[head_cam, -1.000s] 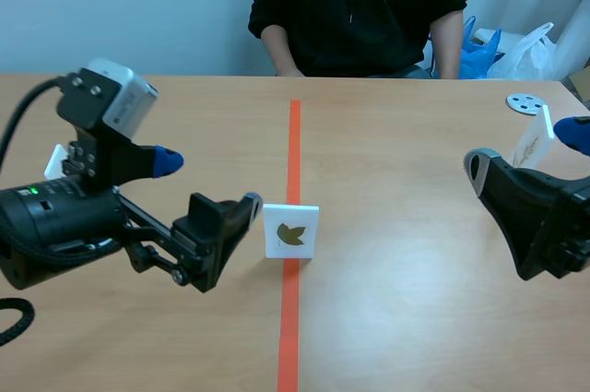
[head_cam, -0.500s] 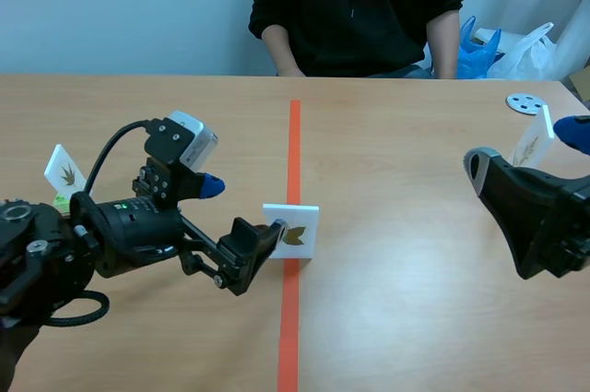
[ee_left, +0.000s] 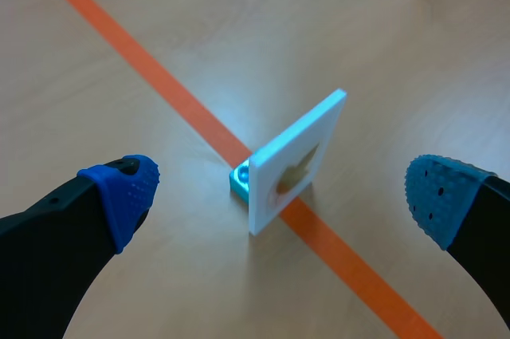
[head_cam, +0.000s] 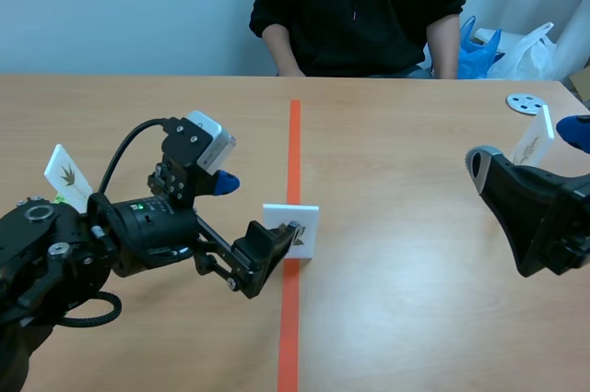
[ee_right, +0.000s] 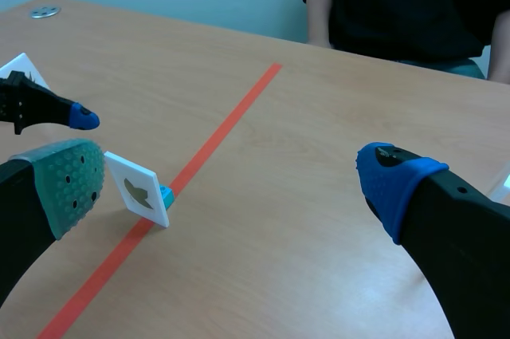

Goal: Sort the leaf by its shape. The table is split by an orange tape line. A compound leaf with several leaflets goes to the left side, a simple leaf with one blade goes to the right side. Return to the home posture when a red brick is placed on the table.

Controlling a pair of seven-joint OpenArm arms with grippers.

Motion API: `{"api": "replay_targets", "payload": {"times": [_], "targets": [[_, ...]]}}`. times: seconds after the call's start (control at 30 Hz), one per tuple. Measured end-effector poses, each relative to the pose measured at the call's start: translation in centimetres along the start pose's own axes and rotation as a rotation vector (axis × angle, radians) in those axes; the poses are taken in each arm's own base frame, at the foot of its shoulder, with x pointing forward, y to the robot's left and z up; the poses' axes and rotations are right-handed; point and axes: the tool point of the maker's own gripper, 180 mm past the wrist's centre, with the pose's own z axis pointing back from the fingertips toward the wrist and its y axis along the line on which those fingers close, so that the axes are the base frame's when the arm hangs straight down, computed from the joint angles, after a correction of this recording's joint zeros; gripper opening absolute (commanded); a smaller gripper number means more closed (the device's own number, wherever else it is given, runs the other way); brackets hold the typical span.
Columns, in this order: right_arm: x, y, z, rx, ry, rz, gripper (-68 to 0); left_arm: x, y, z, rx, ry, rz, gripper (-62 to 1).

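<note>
Your left gripper [head_cam: 253, 208] is hovering low over the table [head_cam: 415, 254] just left of the orange tape line [head_cam: 294, 148], and it is holding its fingers spread wide. The leaf card [ee_left: 296, 162] is standing upright directly on that line, at the middle of the table, and is sitting in a small teal base [ee_left: 239, 183]. In the left wrist view the card is standing in the gap between the two blue pads [ee_left: 127, 191], and neither pad is touching it. The card's face is showing an olive-brown leaf print; you are not getting enough detail to confirm whether it is one blade or several leaflets. Your right gripper [ee_right: 231, 178] is hanging over the right half of the table, well apart from the card, with its fingers likewise spread and gripping nothing. A second card [head_cam: 67, 173] printed with a many-pointed leaf is standing on the left half, near the left arm. A third card [head_cam: 534, 138] is leaning just behind the right gripper in the scene view. A white disc [head_cam: 525, 102] is lying near the far right edge. A person in a black hooded top [head_cam: 359, 5] is sitting across the table, with blue and white bags [head_cam: 516, 46] beside them.
</note>
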Motion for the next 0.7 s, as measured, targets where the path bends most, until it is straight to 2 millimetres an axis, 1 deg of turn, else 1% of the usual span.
{"api": "replay_targets", "payload": {"times": [0.1,0.23,0.33,0.37,0.5,0.6,0.7], "targets": [[0.0,0.0,0.0,-0.002,-0.002,0.0,0.4,-0.3,-0.8,-0.9,-0.034,-0.005,-0.041,1.4],[0.0,0.0,0.0,-0.002,-0.002,0.0,0.4,-2.2,-1.6,-1.7,-0.07,0.01,-0.053,1.4],[0.0,0.0,0.0,-0.002,-0.002,0.0,0.4,-3.3,-1.5,-2.0,-0.08,0.016,-0.066,1.4],[0.0,0.0,0.0,-0.002,-0.002,0.0,0.4,-3.4,-1.3,-2.1,-0.081,0.013,-0.067,1.4],[0.0,0.0,0.0,-0.002,-0.003,0.0,0.4,-2.8,-1.1,-2.6,-0.091,-0.021,-0.083,1.4],[0.1,0.0,0.0,-0.002,-0.003,0.0,0.4,-2.7,-1.8,-3.1,-0.119,-0.02,-0.106,1.4],[0.1,0.0,0.0,-0.002,-0.006,0.0,0.4,-2.9,-3.0,-3.7,-0.149,-0.028,-0.093,1.4]]}}
